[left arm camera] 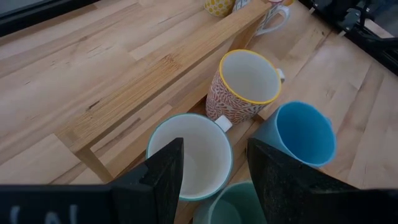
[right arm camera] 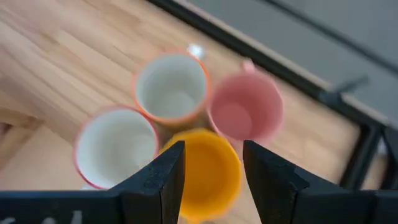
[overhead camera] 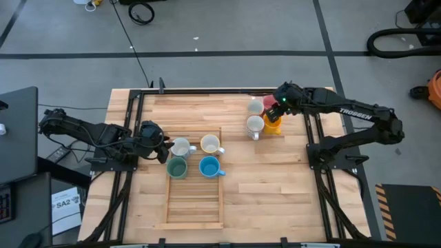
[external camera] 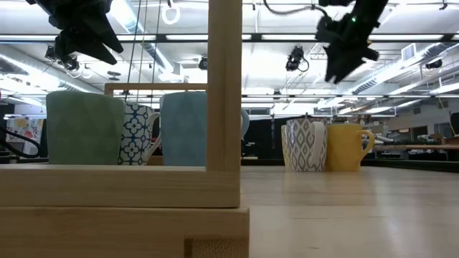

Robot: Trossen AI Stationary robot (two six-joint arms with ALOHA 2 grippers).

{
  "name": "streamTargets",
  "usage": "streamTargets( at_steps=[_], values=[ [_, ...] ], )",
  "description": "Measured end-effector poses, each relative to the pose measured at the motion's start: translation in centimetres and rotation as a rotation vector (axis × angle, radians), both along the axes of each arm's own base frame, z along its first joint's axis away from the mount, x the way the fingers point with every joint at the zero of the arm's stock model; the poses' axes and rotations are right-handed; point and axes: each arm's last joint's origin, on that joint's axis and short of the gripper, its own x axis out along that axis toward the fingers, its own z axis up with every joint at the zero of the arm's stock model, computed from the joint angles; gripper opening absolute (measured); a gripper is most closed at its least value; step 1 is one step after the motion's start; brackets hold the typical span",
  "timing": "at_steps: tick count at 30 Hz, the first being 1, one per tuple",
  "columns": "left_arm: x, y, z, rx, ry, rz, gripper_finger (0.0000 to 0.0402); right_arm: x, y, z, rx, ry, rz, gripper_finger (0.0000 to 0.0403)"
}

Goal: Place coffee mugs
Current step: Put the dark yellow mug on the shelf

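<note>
On the wooden desk (overhead camera: 151, 207) lies a shallow wooden tray (overhead camera: 195, 207) of slats, and four coffee mugs stand together at its far end. The teal-green mug (overhead camera: 177, 167) and the bright blue mug (overhead camera: 209, 166) sit side by side, the blue one with its handle pointing toward the right arm's side. Just behind them stand a white mug with a pale rim (overhead camera: 181, 147) and a patterned mug with a yellow rim (overhead camera: 210, 144), touching or nearly touching their neighbours.

The left gripper (overhead camera: 163, 148) hangs above the tray's left edge, just beside the pale-rimmed white mug. Its fingers (left arm camera: 163, 176) stand apart with nothing between them, and the left wrist view looks down between them into that mug.

The other four mugs form a tight cluster on the bare desk near the far right corner, well apart from the tray: an orange mug (right arm camera: 203, 171), a pink mug (right arm camera: 244, 113), a white mug with an orange rim (right arm camera: 172, 87) and a white mug with a red rim (right arm camera: 116, 144).

The right gripper (overhead camera: 278, 107) hovers above this cluster, over the orange mug. Its fingers (right arm camera: 157, 177) are spread and hold nothing; in the low view it hangs clear above the mugs' tops
</note>
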Motion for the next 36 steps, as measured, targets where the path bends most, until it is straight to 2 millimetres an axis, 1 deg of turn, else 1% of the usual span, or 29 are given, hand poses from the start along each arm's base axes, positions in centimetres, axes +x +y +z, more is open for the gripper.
streamTargets(
  at_steps=[3, 6, 14, 16, 24, 36],
  values=[
    [0.0, 0.0, 0.0, 0.000, 0.000, 0.000, 0.0182, -0.8, -0.6, -0.3, 0.057, 0.032, -0.047, 0.0168],
    [0.0, 0.0, 0.0, 0.000, 0.000, 0.000, 0.0182, -1.3, -1.1, -0.4, 0.069, 0.051, -0.086, 0.0168],
    [0.0, 0.0, 0.0, 0.000, 0.000, 0.000, 0.0183, -1.9, -2.2, -0.6, 0.104, 0.036, -0.131, 0.0168],
    [0.0, 0.0, 0.0, 0.000, 0.000, 0.000, 0.0182, -2.0, -2.3, -1.3, 0.128, 0.034, -0.130, 0.0168],
    [0.0, 0.0, 0.0, 0.000, 0.000, 0.000, 0.0183, -2.3, -2.4, -4.8, 0.213, 0.063, -0.128, 0.0168],
    [0.0, 0.0, 0.0, 0.000, 0.000, 0.000, 0.0183, -2.2, -2.5, -8.2, 0.211, 0.030, -0.117, 0.0168]
  ],
)
